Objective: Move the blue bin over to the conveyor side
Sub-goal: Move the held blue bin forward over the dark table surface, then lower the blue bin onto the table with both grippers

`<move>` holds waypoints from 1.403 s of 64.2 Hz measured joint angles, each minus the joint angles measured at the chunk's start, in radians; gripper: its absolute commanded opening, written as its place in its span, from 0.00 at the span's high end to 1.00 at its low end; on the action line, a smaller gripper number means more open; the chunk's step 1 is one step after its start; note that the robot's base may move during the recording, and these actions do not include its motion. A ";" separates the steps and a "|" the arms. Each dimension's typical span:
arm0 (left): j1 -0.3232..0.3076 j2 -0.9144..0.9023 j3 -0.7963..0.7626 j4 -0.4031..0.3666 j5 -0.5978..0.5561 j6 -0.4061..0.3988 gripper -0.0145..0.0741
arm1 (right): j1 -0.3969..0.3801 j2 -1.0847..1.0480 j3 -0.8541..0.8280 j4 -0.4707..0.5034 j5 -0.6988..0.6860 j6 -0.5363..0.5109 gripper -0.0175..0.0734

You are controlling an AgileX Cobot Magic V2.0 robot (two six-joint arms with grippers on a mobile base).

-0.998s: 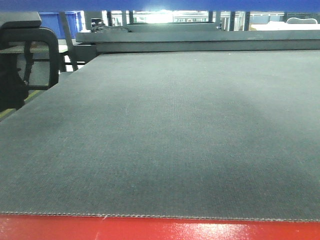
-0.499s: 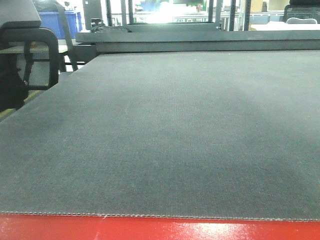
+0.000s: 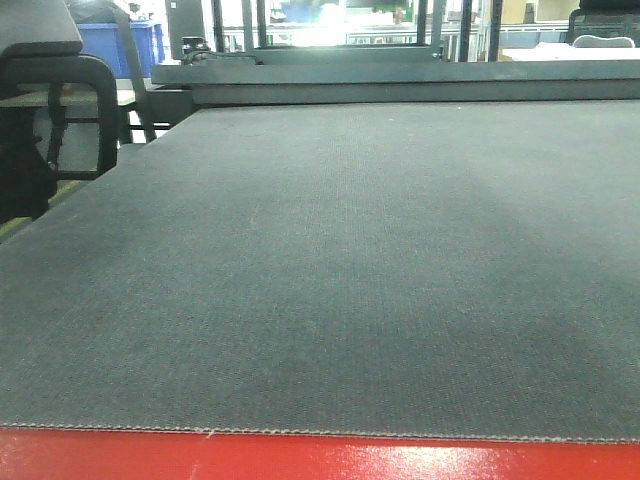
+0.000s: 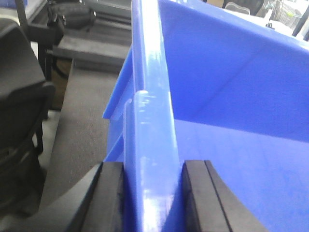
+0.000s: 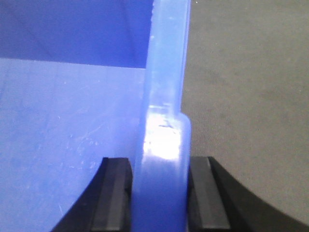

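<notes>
Left gripper [image 4: 150, 193] and right gripper [image 5: 159, 193] each clamp a rim of the bin [image 4: 231, 87], jaws tight on both faces of the wall. Conveyor [image 3: 340, 260] surface shows just outside both rims, so the bin is over it; resting or lifted, cannot tell. Front view: red edge [image 3: 320, 462] near, conveyor beyond, no bin in sight. Judged mid-carry, with set-down and release left.

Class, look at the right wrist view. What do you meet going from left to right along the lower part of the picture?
blue bin's inside → tool finger → bin's rim → other tool finger → conveyor belt
</notes>
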 measured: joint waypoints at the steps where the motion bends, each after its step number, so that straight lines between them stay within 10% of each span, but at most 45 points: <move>1: 0.000 0.003 0.000 0.000 0.010 0.000 0.86 | 0.000 0.002 0.000 -0.002 0.003 0.000 0.90; 49: -0.002 0.285 0.214 -0.021 0.019 0.081 0.86 | 0.000 0.155 0.283 -0.071 -0.196 -0.007 0.90; 63: -0.099 0.347 0.227 0.151 -0.002 0.065 0.86 | 0.000 0.161 0.390 -0.071 -0.300 -0.007 0.90; 77: -0.228 0.408 0.227 0.359 -0.008 -0.114 0.86 | -0.008 0.191 0.438 -0.101 -0.364 -0.009 0.90; 90: -0.242 0.464 0.229 0.386 -0.014 -0.170 0.86 | -0.011 0.238 0.458 -0.112 -0.397 -0.009 0.90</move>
